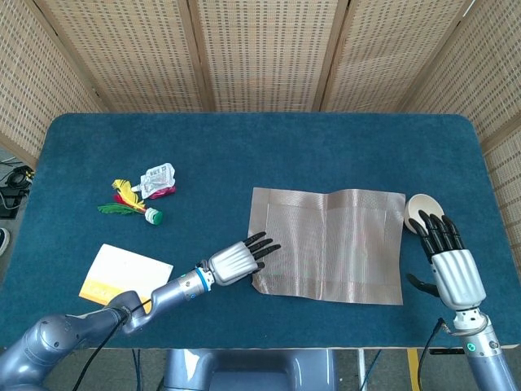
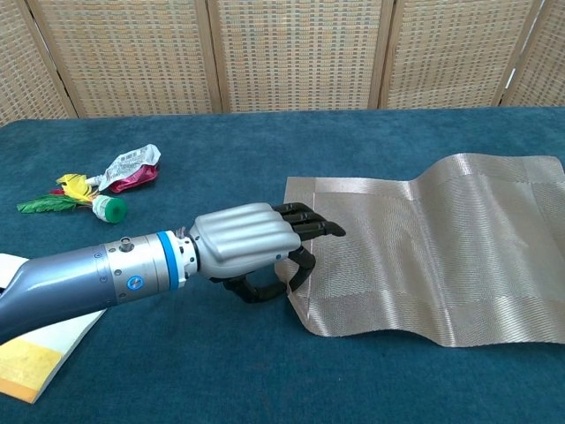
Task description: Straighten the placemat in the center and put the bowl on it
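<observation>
Chest view | left hand [image 2: 243, 247] fingers pinching placemat [image 2: 441, 256] edge | right hand [image 1: 448, 257] spread, holding nothing | no legible writing

Bowl [image 1: 421, 211] partly behind right robot hand [image 1: 446, 254]; placemat [image 2: 441, 256] cropped.

you had a beige woven placemat [image 1: 330, 244] lying rumpled and slightly skewed mid-table, with a small cream bowl [image 1: 420, 210] just beside its right edge.
</observation>
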